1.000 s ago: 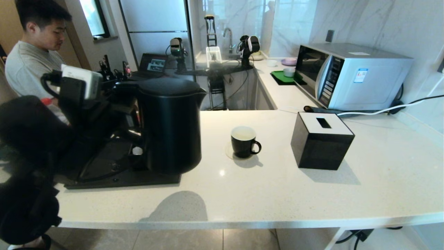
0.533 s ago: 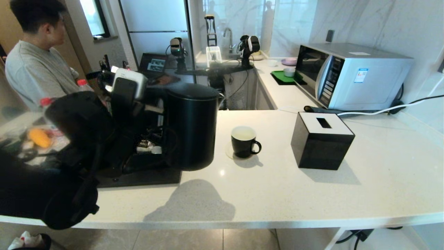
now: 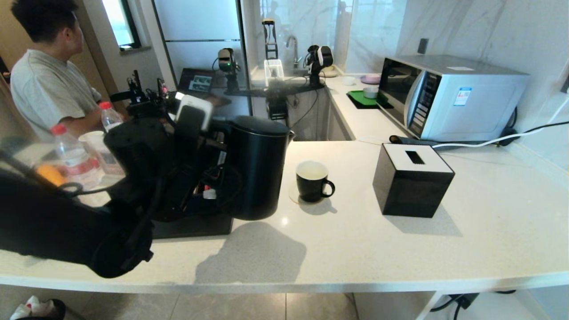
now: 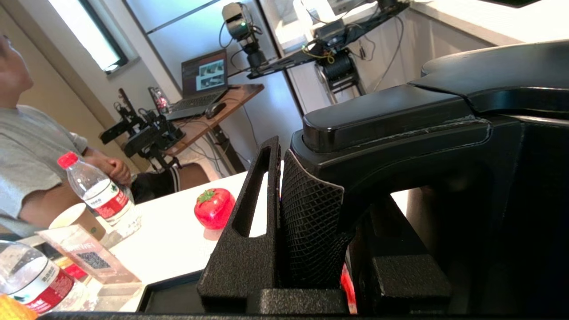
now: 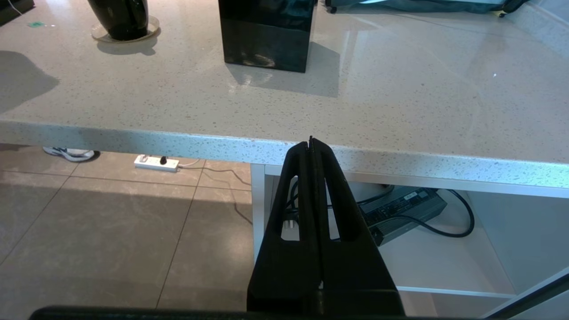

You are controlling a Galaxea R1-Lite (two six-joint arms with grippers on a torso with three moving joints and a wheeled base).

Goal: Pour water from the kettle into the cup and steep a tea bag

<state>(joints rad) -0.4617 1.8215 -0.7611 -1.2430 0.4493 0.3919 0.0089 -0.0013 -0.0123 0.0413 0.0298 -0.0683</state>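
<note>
The tall matte black kettle [image 3: 257, 169] hangs upright just above the counter, left of the cup, with its shadow on the worktop below. My left gripper [image 4: 320, 191] is shut on the kettle's loop handle [image 4: 382, 133], one finger [image 4: 249, 222] on each side of the grip. The small black cup [image 3: 312, 181] with a white inside stands on a round coaster, its handle to the right. In the right wrist view the cup [image 5: 120, 18] shows at the far edge. My right gripper [image 5: 311, 143] is shut and empty, parked below the counter's front edge. No tea bag or water shows.
A black tissue box [image 3: 411, 180] stands right of the cup, a microwave [image 3: 449, 95] behind it. The black tray [image 3: 195, 226] lies under my left arm. Red-capped bottles [image 3: 71, 155] and a red strawberry-shaped thing [image 4: 214, 208] sit at the left, near a seated person [image 3: 49, 84].
My left arm has carried the kettle to the right, off the tray and closer to the cup. The person at the left has turned his head away.
</note>
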